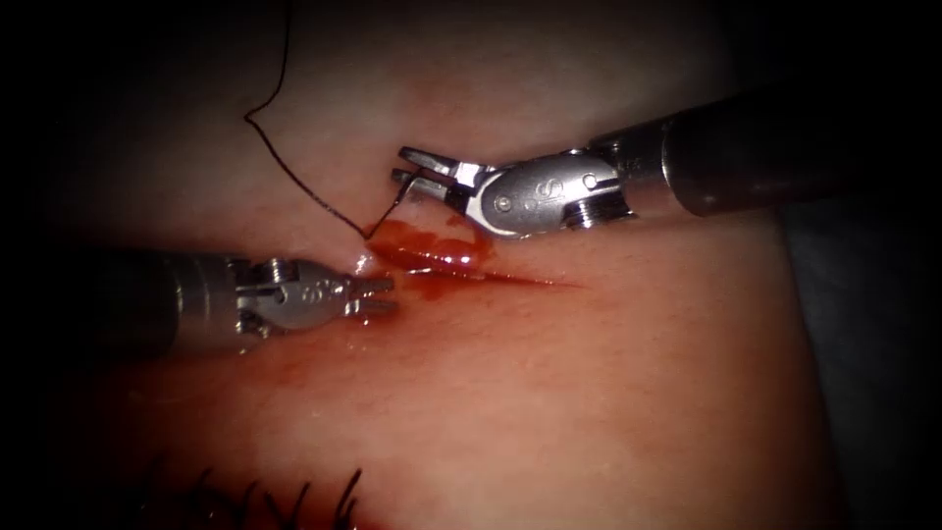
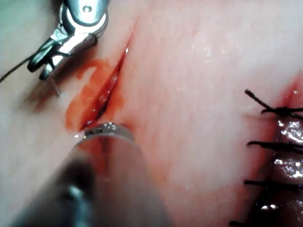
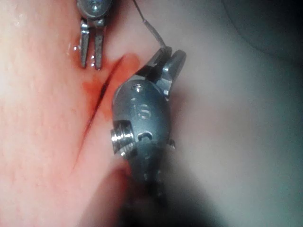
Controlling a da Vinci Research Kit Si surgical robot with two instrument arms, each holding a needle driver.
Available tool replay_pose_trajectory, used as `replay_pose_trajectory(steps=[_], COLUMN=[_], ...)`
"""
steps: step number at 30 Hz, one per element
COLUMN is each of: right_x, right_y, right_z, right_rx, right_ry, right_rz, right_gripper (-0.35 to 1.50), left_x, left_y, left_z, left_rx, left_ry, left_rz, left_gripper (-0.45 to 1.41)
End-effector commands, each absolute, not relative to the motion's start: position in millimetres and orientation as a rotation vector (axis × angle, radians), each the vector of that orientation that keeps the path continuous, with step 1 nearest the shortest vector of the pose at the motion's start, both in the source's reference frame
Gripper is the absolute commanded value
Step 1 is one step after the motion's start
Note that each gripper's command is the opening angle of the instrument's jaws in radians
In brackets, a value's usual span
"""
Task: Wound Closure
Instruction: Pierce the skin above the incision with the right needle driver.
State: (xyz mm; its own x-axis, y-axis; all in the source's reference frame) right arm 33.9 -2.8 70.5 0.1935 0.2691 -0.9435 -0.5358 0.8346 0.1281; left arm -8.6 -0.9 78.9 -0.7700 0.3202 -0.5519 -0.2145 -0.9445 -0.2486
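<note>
The cut (image 1: 510, 275) runs across the tissue (image 1: 549, 393), with red fluid (image 1: 432, 245) pooled at its left end. My right tool (image 1: 404, 165) hovers just above that end, jaws slightly open around the thin dark needle (image 1: 392, 204). The needle slants down from the jaws to the tissue at the rim of the fluid; I cannot tell if it is in the tissue. Black thread (image 1: 294, 172) trails from there up and to the left. My left tool (image 1: 381, 295) lies by the left end of the cut, jaws slightly open, holding nothing. The right wrist view has both tools: right (image 3: 166, 56), left (image 3: 91, 54).
A row of black stitches (image 1: 265, 491) closes an older wound at the near edge of the tissue, also seen as stitches (image 2: 274, 142) in the left wrist view. The right tool's shaft (image 1: 746, 147) comes in from the right, above the cut.
</note>
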Motion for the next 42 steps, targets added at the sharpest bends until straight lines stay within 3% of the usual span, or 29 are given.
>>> replay_pose_trajectory(steps=[1,26,42], right_x=[34.4,35.9,37.3], right_y=[-2.5,-3.0,-5.8], right_z=[71.2,75.0,73.4], right_rx=[-0.216,0.660,0.872], right_ry=[1.262,1.241,1.147], right_rz=[0.623,1.384,1.472], right_gripper=[-0.35,-0.35,-0.35], left_x=[-9.0,-8.1,-7.2], left_y=[-0.9,-0.8,-0.4], left_z=[79.3,78.8,78.7], left_rx=[-0.888,-0.892,-0.888], left_ry=[-0.248,-0.258,-0.260], left_rz=[2.702,2.703,2.707], left_gripper=[-0.10,-0.08,-0.08])
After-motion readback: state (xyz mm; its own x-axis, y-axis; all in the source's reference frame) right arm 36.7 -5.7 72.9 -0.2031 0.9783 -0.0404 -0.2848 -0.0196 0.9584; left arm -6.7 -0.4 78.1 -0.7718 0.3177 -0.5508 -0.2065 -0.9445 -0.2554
